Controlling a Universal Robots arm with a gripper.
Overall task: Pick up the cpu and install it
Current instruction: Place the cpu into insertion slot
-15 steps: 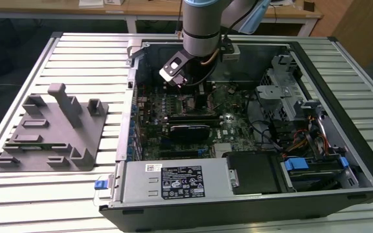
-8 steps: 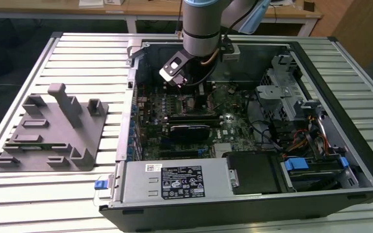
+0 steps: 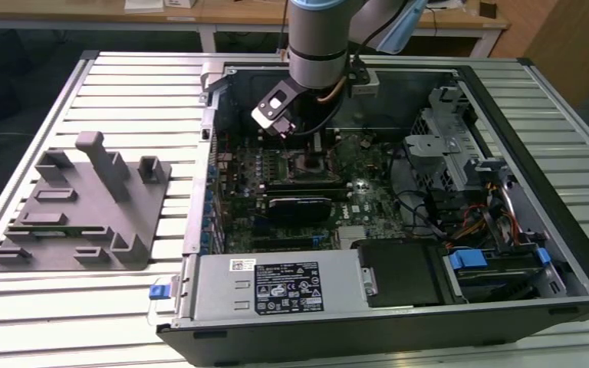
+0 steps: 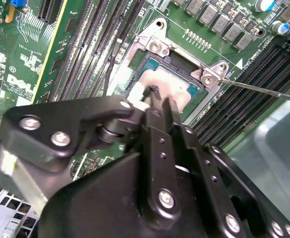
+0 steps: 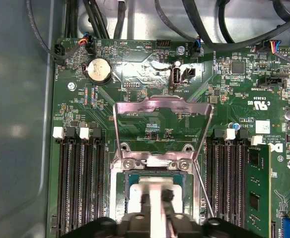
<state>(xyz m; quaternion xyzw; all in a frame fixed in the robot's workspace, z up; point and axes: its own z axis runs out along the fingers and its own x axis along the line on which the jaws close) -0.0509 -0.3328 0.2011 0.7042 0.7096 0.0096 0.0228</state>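
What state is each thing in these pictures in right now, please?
computer case, lying on its side, side panel off.
socket load plate, swung up, open.
retention lever, released, standing clear of the socket.
cpu, at the open socket beneath the tool; seating cannot be told.
tool, low over the socket, at the cpu.

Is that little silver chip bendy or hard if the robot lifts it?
The cpu looks like a flat metal-topped plate, so it is probably stiff, not bendy. It is small and thin, so likely light. Its smooth shiny top may be slippery, and being flat it should not roll.
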